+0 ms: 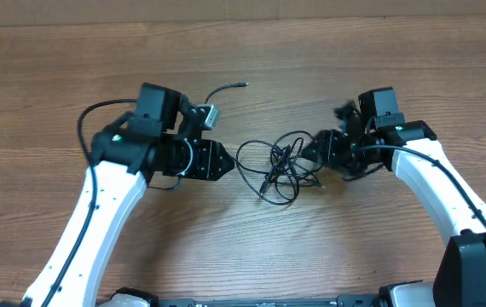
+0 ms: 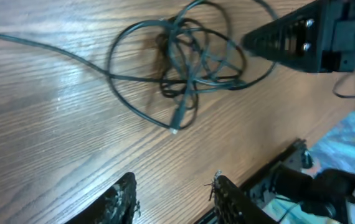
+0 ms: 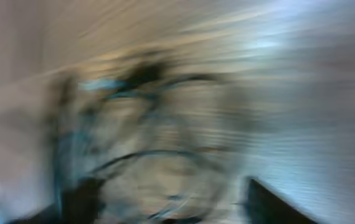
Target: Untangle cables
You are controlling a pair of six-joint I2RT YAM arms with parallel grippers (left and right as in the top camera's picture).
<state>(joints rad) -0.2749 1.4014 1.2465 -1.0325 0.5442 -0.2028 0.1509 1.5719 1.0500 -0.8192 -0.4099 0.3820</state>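
Your overhead camera looks obliquely down on the table (image 1: pixel 243 51) from well above. Both arms (image 1: pixel 98 222) enter its frame from 6 o'clock, and the cables (image 1: pixel 279 166) lie at centre.

Your left wrist camera sits well above the wood. It faces obliquely across it towards 12 o'clock, with its own fingers (image 2: pixel 123 200) at 6 o'clock.

These two views share the cable tangle and the right gripper (image 1: pixel 313 152).

Your right wrist view is motion-blurred. It is very near the surface, and its facing cannot be confirmed.
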